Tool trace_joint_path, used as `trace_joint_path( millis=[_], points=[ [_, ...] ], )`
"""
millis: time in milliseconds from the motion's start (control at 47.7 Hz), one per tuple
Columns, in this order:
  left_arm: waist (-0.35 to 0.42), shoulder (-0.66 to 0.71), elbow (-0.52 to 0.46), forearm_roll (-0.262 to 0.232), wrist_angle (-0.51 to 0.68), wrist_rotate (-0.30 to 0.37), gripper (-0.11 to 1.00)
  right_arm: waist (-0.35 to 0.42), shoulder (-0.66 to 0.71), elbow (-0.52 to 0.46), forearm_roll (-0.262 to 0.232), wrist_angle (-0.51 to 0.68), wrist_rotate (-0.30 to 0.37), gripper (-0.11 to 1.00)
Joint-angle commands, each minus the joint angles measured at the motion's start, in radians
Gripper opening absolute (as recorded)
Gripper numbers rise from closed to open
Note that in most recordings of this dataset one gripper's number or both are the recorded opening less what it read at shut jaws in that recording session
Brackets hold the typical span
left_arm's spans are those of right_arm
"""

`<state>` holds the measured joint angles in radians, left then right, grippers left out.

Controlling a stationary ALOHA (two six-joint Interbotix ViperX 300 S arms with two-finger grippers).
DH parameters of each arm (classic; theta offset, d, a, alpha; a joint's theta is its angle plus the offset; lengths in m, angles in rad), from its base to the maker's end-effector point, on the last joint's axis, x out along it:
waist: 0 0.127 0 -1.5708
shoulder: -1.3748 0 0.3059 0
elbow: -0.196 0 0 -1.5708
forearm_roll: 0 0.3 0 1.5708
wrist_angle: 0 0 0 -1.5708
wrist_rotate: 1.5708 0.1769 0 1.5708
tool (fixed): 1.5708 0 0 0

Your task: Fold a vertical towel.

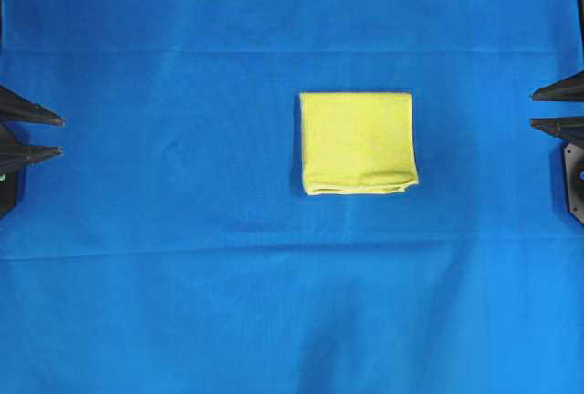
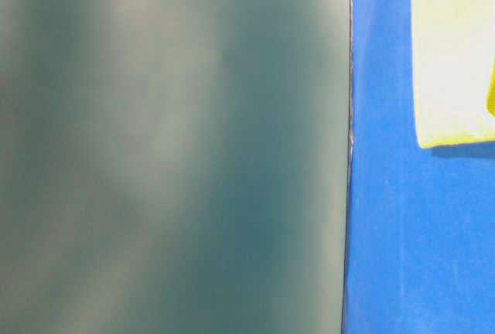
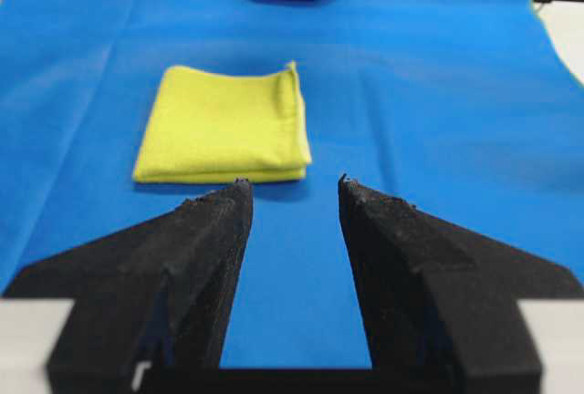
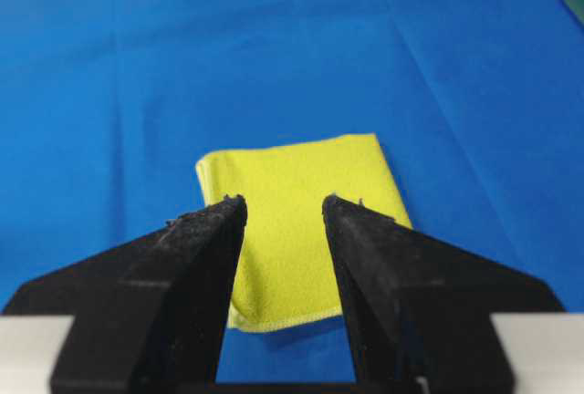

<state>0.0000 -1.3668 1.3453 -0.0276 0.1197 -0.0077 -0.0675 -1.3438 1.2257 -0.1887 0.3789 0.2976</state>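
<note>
The towel (image 1: 359, 142) lies folded, layered edges showing, on the blue cloth (image 1: 182, 257), between both grippers and well apart from each. Left gripper (image 1: 60, 136) and right gripper (image 1: 535, 109) are open and empty. The fold looks finished.

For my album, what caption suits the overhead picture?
Folded yellow towel rests on blue cloth, both robot arms' open fingers waiting at the edges.
</note>
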Motion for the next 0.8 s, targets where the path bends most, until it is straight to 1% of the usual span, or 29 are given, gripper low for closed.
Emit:
trace_joint_path(
  millis=[0, 776],
  points=[
    [0.002, 0.008, -0.014, -0.002, -0.003, -0.002, 0.41, -0.002, 0.012, -0.012, 0.0, -0.009, 0.002, 0.47],
    [0.002, 0.008, -0.014, -0.002, 0.006, -0.002, 0.41, -0.002, 0.014, -0.011, 0.0, -0.008, 0.002, 0.47]
  ],
)
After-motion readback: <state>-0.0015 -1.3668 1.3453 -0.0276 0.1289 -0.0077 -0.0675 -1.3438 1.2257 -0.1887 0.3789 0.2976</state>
